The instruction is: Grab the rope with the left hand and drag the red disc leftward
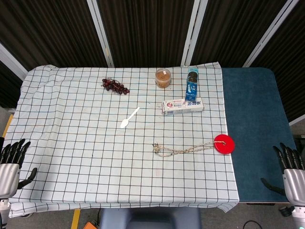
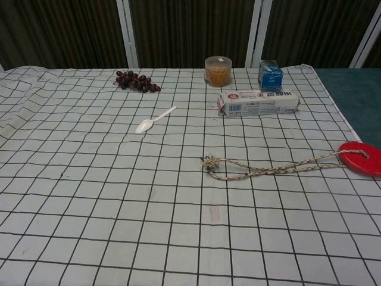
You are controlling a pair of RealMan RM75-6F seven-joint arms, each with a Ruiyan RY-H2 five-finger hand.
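Observation:
A red disc (image 1: pixel 224 143) (image 2: pixel 361 158) lies flat at the right edge of the checked cloth (image 1: pixel 71 143). A tan rope (image 1: pixel 183 150) (image 2: pixel 268 168) runs leftward from it and ends in a knotted loop (image 1: pixel 157 149) (image 2: pixel 210 162). My left hand (image 1: pixel 12 161) hangs off the table's near-left corner, fingers spread and holding nothing, far from the rope. My right hand (image 1: pixel 289 169) sits off the near-right corner beside the blue mat, fingers spread and empty. Neither hand shows in the chest view.
A white plastic spoon (image 1: pixel 129 117) (image 2: pixel 154 120) lies left of centre. At the back are dark grapes (image 1: pixel 115 85) (image 2: pixel 136 81), a lidded jar (image 1: pixel 163 78) (image 2: pixel 218 71), a blue packet (image 1: pixel 191 87) (image 2: pixel 270 75) and a white box (image 1: pixel 181 106) (image 2: pixel 258 102). A blue mat (image 1: pixel 255 129) covers the right side.

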